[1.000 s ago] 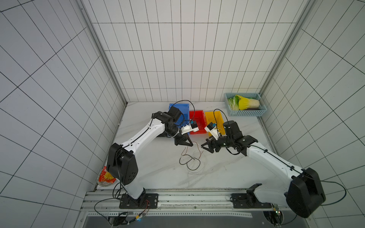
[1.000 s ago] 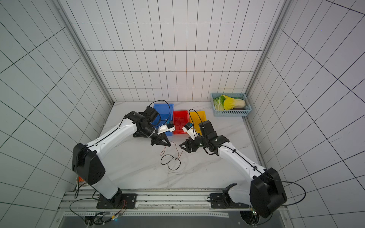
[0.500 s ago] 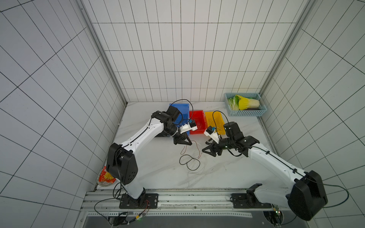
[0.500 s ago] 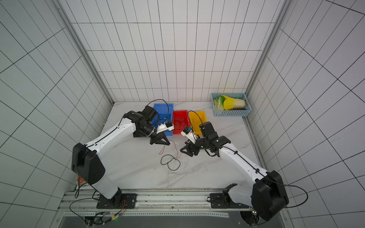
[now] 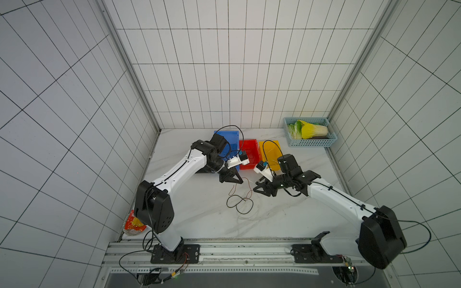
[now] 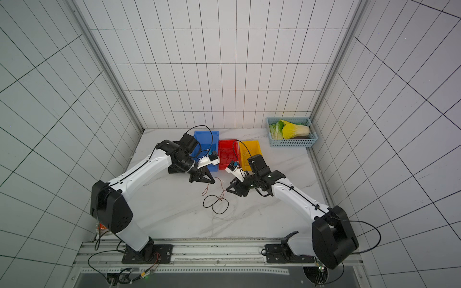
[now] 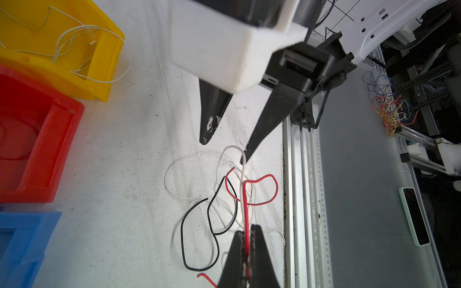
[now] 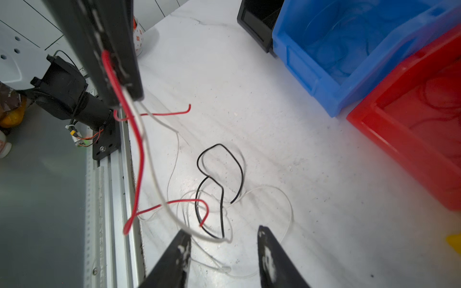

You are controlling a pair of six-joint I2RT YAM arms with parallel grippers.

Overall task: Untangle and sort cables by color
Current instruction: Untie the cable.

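My left gripper (image 7: pixel 247 230) is shut on a red cable (image 7: pixel 246 207) and a white cable (image 7: pixel 230 147) together, holding them up off the white table; both top views show it (image 5: pixel 240 182) (image 6: pixel 213 183) in front of the bins. The two strands hang down to a loose heap with a looped black cable (image 5: pixel 239 204) and more white ones. My right gripper (image 8: pixel 222 230) is part open well above the heap, and the lifted white cable's bend (image 8: pixel 224 240) lies between its fingers. In a top view the right gripper (image 5: pixel 255 187) stands right of the heap.
A blue bin (image 5: pixel 230 139), red bin (image 5: pixel 249 149) and yellow bin (image 5: pixel 270 149) stand in a row behind the grippers, with a black bin (image 8: pixel 257 20) beside the blue. White cables lie in the yellow bin. A basket (image 5: pixel 309 143) holds cabbage at the back right. The metal rail (image 5: pixel 224 249) runs along the front.
My right gripper has come down and leftward toward the heap, and its jaws have narrowed around the white cable's bend. The left gripper has stayed shut and almost still.
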